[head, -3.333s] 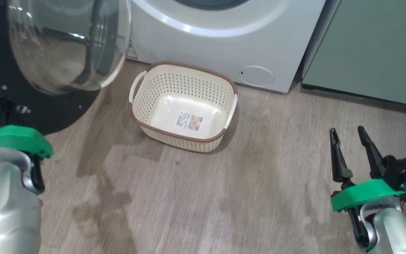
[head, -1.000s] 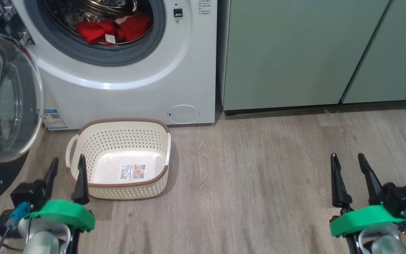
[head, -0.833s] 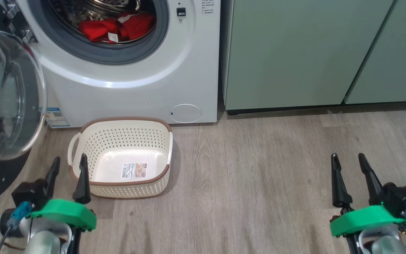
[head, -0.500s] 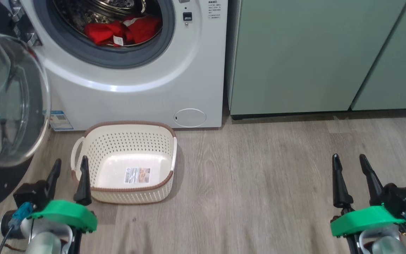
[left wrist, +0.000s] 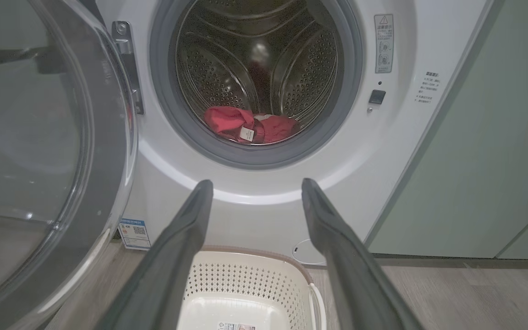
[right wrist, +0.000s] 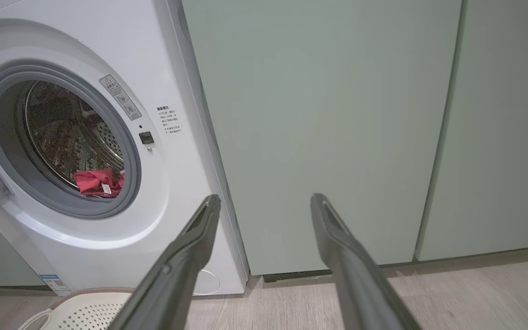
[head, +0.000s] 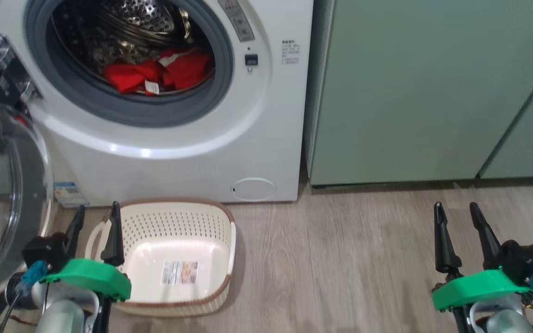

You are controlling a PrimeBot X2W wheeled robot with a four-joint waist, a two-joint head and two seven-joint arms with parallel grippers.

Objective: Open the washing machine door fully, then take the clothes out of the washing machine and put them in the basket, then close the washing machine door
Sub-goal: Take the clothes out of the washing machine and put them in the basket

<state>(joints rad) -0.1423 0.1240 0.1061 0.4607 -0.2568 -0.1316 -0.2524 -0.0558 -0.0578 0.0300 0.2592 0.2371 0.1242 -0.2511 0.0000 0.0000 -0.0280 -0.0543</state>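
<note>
The white washing machine point(head: 178, 152) point(left wrist: 255, 201) point(right wrist: 172, 183) stands with its door point(head: 3, 199) point(left wrist: 39, 146) swung open to the left. Red clothes point(head: 158, 74) point(left wrist: 250, 128) point(right wrist: 96, 181) lie at the bottom of the steel drum. The cream basket point(head: 178, 259) point(left wrist: 245, 293) point(right wrist: 76, 311) sits on the floor in front of the machine, with just a label on its bottom. My left gripper point(head: 96, 212) point(left wrist: 252, 188) is open, low by the basket's left handle. My right gripper point(head: 456, 210) point(right wrist: 266, 201) is open over bare floor at the lower right, facing the cabinets.
Pale green cabinets point(head: 433, 92) point(right wrist: 337, 128) stand right of the machine. Wood-look floor point(head: 350, 259) runs between the basket and my right gripper. A blue sticker point(head: 67, 194) sits at the machine's lower left corner.
I have moved forward, towards the machine, so more of the drum shows and the basket sits lower in the picture. My left gripper has opened, and my right one stays open.
</note>
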